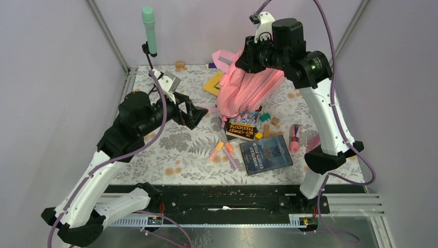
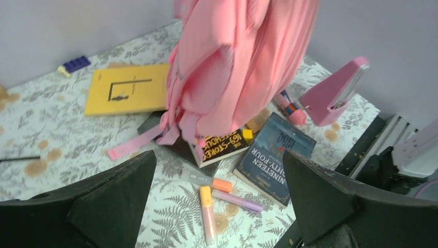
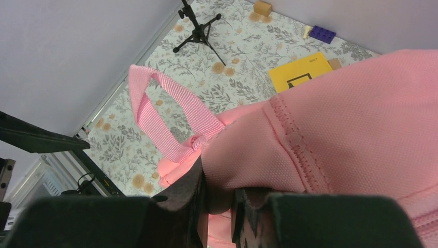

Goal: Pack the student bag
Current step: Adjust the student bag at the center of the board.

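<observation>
Ahead of the left gripper (image 2: pixel 218 160), between its wide-apart jaws, a dark blue book (image 2: pixel 274 155) reads "NINETEEN EIGHTY-FOUR" and "1984", upside down. Beside it, toward the jaw on the view's left, a black book (image 2: pixel 227 146) carries yellow "169-STOREY TREEHOUSE", also inverted.

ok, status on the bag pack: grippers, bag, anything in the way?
Left gripper open, empty. Right gripper shut on student bag top, bag hoisted upright. Books and highlighters loose at its base, unpacked.
</observation>
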Robot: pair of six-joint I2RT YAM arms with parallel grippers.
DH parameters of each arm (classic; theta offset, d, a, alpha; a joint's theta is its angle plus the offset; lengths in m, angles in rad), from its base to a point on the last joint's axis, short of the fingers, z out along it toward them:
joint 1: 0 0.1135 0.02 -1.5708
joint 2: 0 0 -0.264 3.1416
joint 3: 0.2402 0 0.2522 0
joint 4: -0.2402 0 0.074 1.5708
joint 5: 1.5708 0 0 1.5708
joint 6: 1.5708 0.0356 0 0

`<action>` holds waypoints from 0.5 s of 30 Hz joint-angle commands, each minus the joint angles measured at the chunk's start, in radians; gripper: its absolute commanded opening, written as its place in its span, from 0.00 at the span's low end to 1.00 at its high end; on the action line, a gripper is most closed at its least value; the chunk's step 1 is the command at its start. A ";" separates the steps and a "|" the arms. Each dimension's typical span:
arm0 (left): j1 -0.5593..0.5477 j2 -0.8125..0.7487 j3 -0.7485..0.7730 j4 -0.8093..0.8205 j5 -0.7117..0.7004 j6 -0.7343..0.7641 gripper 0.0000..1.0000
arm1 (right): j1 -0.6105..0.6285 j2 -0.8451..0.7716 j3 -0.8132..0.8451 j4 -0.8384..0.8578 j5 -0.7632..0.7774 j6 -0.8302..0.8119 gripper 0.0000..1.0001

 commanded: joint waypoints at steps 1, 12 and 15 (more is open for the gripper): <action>-0.014 0.101 0.132 -0.032 0.124 0.029 0.99 | 0.005 -0.107 0.017 0.185 -0.067 -0.081 0.00; -0.079 0.354 0.234 0.148 0.025 -0.026 0.99 | 0.009 -0.117 -0.005 0.188 -0.137 -0.044 0.00; -0.079 0.404 0.250 0.179 0.021 -0.034 0.98 | 0.015 -0.119 -0.016 0.188 -0.144 -0.036 0.00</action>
